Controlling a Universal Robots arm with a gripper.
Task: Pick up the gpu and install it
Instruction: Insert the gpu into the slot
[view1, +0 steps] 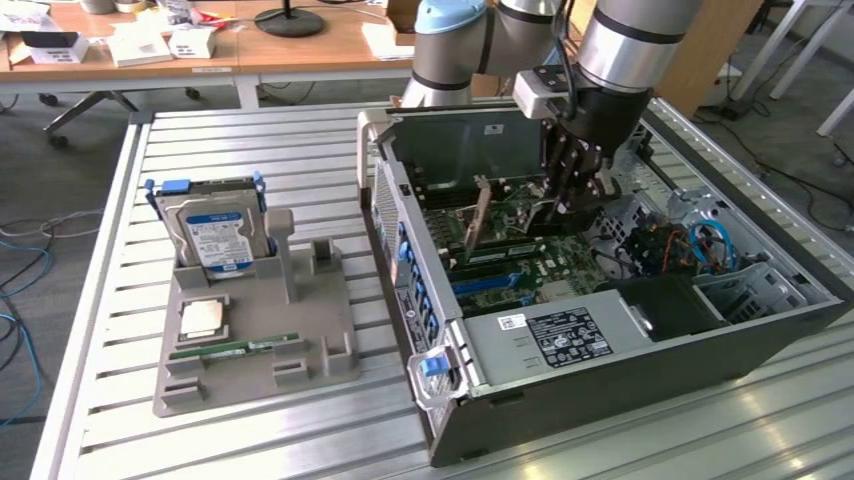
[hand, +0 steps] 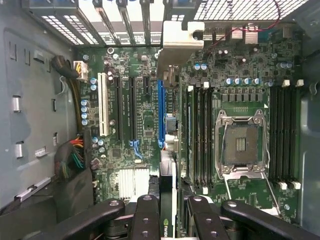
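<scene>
My gripper (view1: 571, 200) reaches down into the open computer case (view1: 747, 330). In the wrist view the gpu (hand: 182, 40) is seen edge-on, and the gripper (hand: 172, 200) is shut on its near end, where a logo shows between the black fingers (hand: 146, 215). The card stands upright along the long blue slot (hand: 161, 115) of the motherboard (hand: 140, 125). Its silver bracket is still raised clear of the rear slot openings. In the exterior view the gpu (view1: 477, 215) stands on edge just to the left of the gripper. It is not yet seated in the slot.
A grey parts holder (view1: 314, 345) on the slatted table carries a hard drive with a blue label (view1: 214, 235), a CPU (view1: 203, 318) and a RAM stick (view1: 234, 348). Inside the case are the power supply (view1: 561, 335), an empty CPU socket (hand: 240, 145), memory sticks (hand: 197, 130) and cable bundles (hand: 75, 157).
</scene>
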